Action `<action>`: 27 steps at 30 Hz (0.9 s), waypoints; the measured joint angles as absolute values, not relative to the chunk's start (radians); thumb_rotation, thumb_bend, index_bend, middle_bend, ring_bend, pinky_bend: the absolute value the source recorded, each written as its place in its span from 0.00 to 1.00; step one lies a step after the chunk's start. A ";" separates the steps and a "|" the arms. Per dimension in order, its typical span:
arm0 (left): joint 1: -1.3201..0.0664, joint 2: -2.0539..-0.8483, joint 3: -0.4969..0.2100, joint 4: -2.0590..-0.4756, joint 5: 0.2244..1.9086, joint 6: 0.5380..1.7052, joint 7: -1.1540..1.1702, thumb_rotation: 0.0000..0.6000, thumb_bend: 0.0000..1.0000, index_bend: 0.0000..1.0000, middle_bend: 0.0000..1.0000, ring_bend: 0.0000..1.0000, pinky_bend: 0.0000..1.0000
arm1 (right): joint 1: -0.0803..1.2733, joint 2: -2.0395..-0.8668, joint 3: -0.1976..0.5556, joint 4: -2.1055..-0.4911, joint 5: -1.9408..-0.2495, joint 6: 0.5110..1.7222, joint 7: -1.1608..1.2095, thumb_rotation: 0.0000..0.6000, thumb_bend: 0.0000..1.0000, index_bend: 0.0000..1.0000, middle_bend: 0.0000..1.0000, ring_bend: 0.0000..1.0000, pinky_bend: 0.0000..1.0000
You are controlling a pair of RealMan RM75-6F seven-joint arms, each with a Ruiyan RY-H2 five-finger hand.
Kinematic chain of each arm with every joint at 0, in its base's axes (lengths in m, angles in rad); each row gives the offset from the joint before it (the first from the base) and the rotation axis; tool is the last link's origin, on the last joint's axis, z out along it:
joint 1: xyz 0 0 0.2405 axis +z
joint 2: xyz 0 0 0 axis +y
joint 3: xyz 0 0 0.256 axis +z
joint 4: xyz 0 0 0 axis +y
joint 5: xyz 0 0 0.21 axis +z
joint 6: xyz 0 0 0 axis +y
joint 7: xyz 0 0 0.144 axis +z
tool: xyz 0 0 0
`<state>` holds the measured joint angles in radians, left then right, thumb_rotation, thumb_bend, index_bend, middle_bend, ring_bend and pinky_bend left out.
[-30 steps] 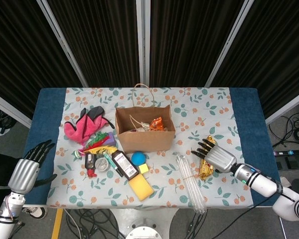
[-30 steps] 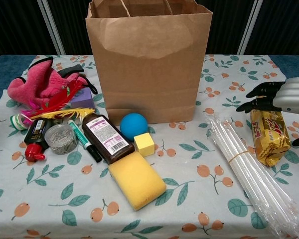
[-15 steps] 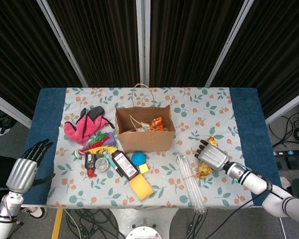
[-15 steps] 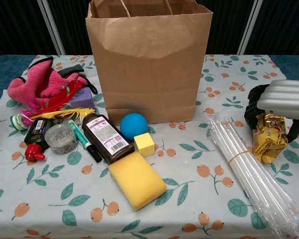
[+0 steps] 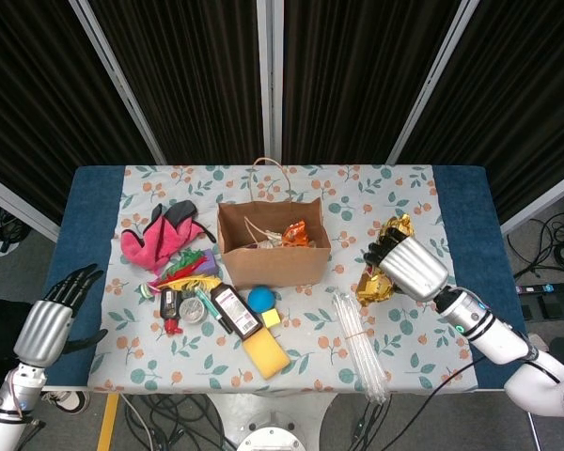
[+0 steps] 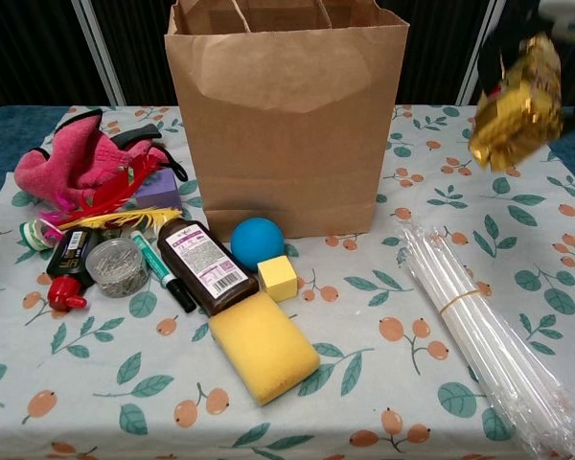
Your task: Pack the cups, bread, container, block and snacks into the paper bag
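The gold snack [image 5: 374, 285] is gripped in the right hand [image 5: 409, 265] fingers, held above the table — carriage over the bag [image 5: 273, 246] (open-topped) is called for next.

light: bright and even, from above | shadows: small and soft under things on the table [image 5: 465, 202] | background: black curtains, very dark | glare: shiny spots on the gold snack pack [image 6: 516, 103] | blur: snack pack a bit smeared in chest view, rest sharp | edges: head view bends lines slightly
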<state>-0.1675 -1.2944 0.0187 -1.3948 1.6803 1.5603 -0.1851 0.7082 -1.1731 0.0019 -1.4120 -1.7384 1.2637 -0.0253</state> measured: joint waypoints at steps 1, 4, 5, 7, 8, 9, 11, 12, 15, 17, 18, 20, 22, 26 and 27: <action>-0.167 -1.294 0.019 -1.395 1.682 1.562 -0.186 1.00 0.19 0.14 0.17 0.13 0.24 | 0.710 -1.146 0.033 -1.471 -1.717 1.276 -0.029 1.00 0.11 0.69 0.59 0.45 0.34; -0.167 -1.289 0.019 -1.399 1.684 1.566 -0.190 1.00 0.19 0.14 0.17 0.13 0.24 | 0.719 -1.094 0.124 -1.615 -1.640 1.297 -0.032 1.00 0.11 0.69 0.59 0.45 0.34; -0.166 -1.287 0.019 -1.400 1.684 1.567 -0.191 1.00 0.19 0.14 0.18 0.13 0.24 | 0.724 -1.083 0.154 -1.655 -1.611 1.301 -0.032 1.00 0.11 0.69 0.59 0.45 0.34; -0.166 -1.283 0.018 -1.402 1.683 1.569 -0.195 1.00 0.19 0.14 0.17 0.13 0.24 | 0.737 -1.070 0.217 -1.734 -1.539 1.305 -0.033 1.00 0.12 0.69 0.59 0.45 0.35; -0.165 -1.282 0.018 -1.403 1.683 1.569 -0.197 1.00 0.19 0.14 0.17 0.13 0.24 | 0.744 -1.070 0.242 -1.762 -1.507 1.305 -0.033 1.00 0.12 0.69 0.59 0.45 0.35; -0.165 -1.280 0.018 -1.404 1.682 1.570 -0.199 1.00 0.19 0.14 0.17 0.13 0.24 | 0.752 -1.071 0.265 -1.789 -1.476 1.305 -0.033 1.00 0.13 0.69 0.59 0.45 0.35; -0.164 -1.280 0.019 -1.404 1.682 1.571 -0.200 1.00 0.19 0.14 0.17 0.13 0.24 | 0.772 -1.085 0.313 -1.844 -1.403 1.301 -0.038 1.00 0.13 0.69 0.59 0.45 0.35; -0.164 -1.280 0.019 -1.404 1.683 1.572 -0.201 1.00 0.19 0.14 0.17 0.13 0.24 | 0.782 -1.095 0.330 -1.865 -1.372 1.298 -0.041 1.00 0.13 0.69 0.59 0.45 0.35; -0.164 -1.282 0.018 -1.402 1.682 1.571 -0.205 1.00 0.19 0.14 0.17 0.13 0.24 | 0.814 -1.146 0.379 -1.923 -1.269 1.287 -0.052 1.00 0.13 0.69 0.59 0.45 0.35; -0.165 -1.284 0.017 -1.399 1.680 1.570 -0.209 1.00 0.19 0.14 0.17 0.13 0.24 | 0.834 -1.192 0.405 -1.957 -1.196 1.281 -0.053 1.00 0.13 0.69 0.59 0.45 0.35; -0.165 -1.285 0.017 -1.397 1.679 1.570 -0.211 1.00 0.19 0.14 0.17 0.13 0.24 | 0.842 -1.214 0.416 -1.969 -1.165 1.279 -0.051 1.00 0.13 0.69 0.59 0.45 0.35; -0.165 -1.286 0.016 -1.394 1.678 1.570 -0.215 1.00 0.19 0.14 0.17 0.13 0.24 | 0.856 -1.261 0.439 -1.996 -1.089 1.274 -0.038 1.00 0.13 0.69 0.59 0.45 0.35; -0.165 -1.286 0.016 -1.390 1.677 1.569 -0.219 1.00 0.19 0.14 0.17 0.13 0.24 | 0.868 -1.307 0.460 -2.017 -1.015 1.271 -0.017 1.00 0.13 0.69 0.59 0.45 0.35; -0.164 -1.282 0.014 -1.384 1.672 1.569 -0.229 1.00 0.19 0.14 0.17 0.13 0.24 | 0.878 -1.385 0.500 -2.040 -0.899 1.275 0.034 1.00 0.13 0.69 0.59 0.45 0.35; -0.164 -1.281 0.014 -1.382 1.670 1.569 -0.231 1.00 0.19 0.14 0.17 0.13 0.24 | 0.878 -1.398 0.509 -2.043 -0.878 1.276 0.050 1.00 0.13 0.69 0.59 0.45 0.35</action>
